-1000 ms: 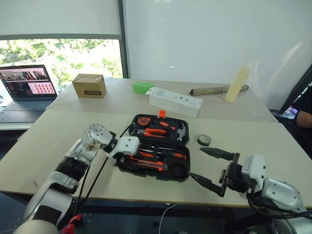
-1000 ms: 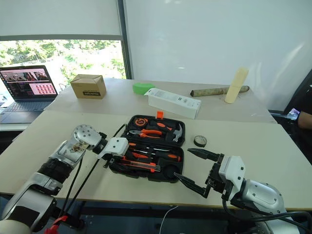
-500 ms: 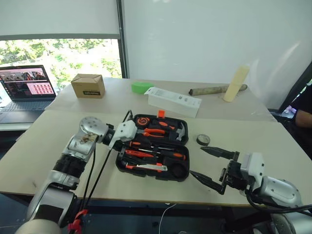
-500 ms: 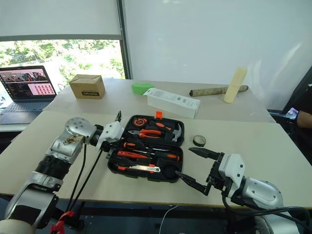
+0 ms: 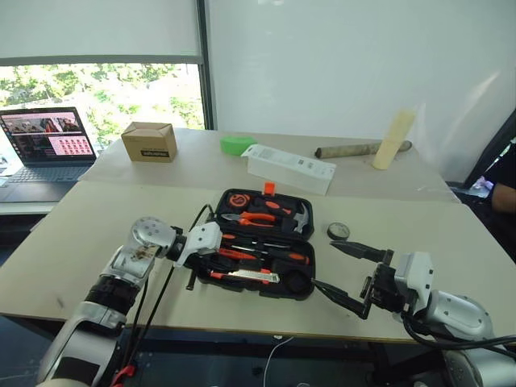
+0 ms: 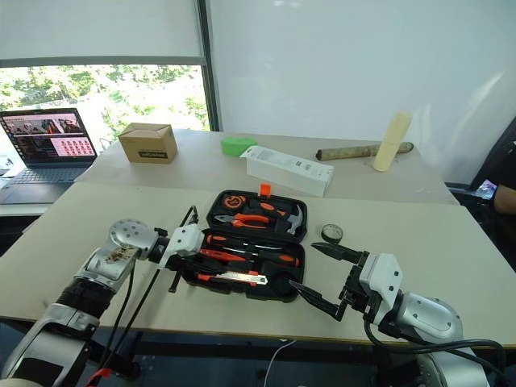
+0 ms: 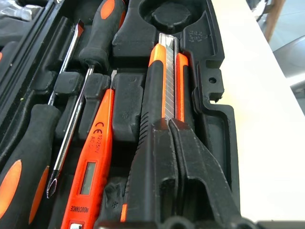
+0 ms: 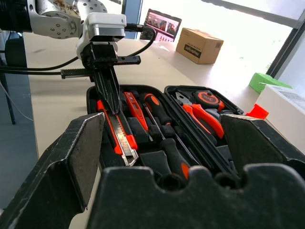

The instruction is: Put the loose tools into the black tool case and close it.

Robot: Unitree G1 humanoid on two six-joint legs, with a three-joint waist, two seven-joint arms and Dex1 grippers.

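The black tool case (image 5: 297, 282) lies open on the table. In its front half sit the orange-black utility knife (image 7: 164, 81), the orange tester pen (image 7: 93, 162) and two screwdrivers (image 7: 90, 43). My left gripper (image 7: 169, 125) is shut, its fingertips (image 8: 113, 107) resting on the knife's handle at the case's left front, with nothing between them. The small black tape roll (image 5: 338, 231) lies on the table just right of the case. Near the case's front right corner my right gripper (image 5: 323, 265) stands open and empty, pointing at the case.
Pliers (image 5: 256, 218), a hammer (image 5: 300, 218) and a tape measure sit in the lid half. Behind the case lie a long white box (image 5: 289, 168), a green object (image 5: 236, 144), a cardboard box (image 5: 148, 141) and a laptop (image 5: 48, 145). A person's arm (image 5: 504, 193) shows at far right.
My left gripper lifted back to the case's left rear, then came down toward the front again and shut over the knife. The right gripper has stayed put.
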